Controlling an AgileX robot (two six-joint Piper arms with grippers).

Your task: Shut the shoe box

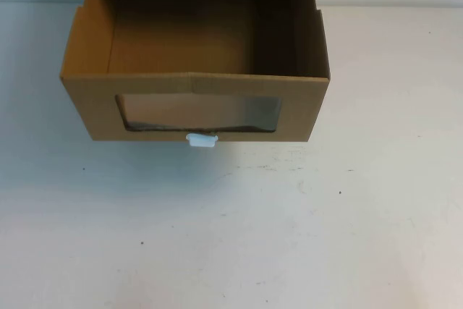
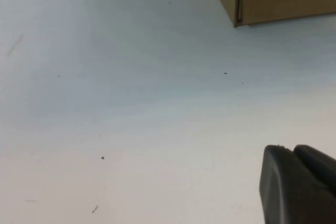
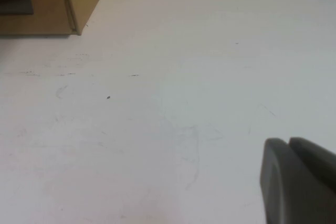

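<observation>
Your shoe box [image 1: 195, 70] sits at the far middle of the white table [image 1: 231, 236], with its drawer pulled out toward you and open at the top. You can see straight down into the brown cardboard interior, but the back of it falls into shadow and the upper edge of the high view cuts off the outer sleeve, so you cannot tell how far the drawer sticks out. The front panel faces you, with a clear window [image 1: 199, 113] set in it; what lies behind the film is dim and hard to read. The white pull tab [image 1: 202, 140] hangs just below the window, at the panel's lower edge.

Neither arm shows in the high view. In the left wrist view, you get only a dark corner of the left hand [image 2: 299, 184] low over bare table, well apart from a corner of the box. The right wrist view gives you the same: a dark sliver of the right hand [image 3: 299, 179] cut off at the frame edge, far from the box corner. For both hands, you cannot tell whether they are spread or closed.
</observation>
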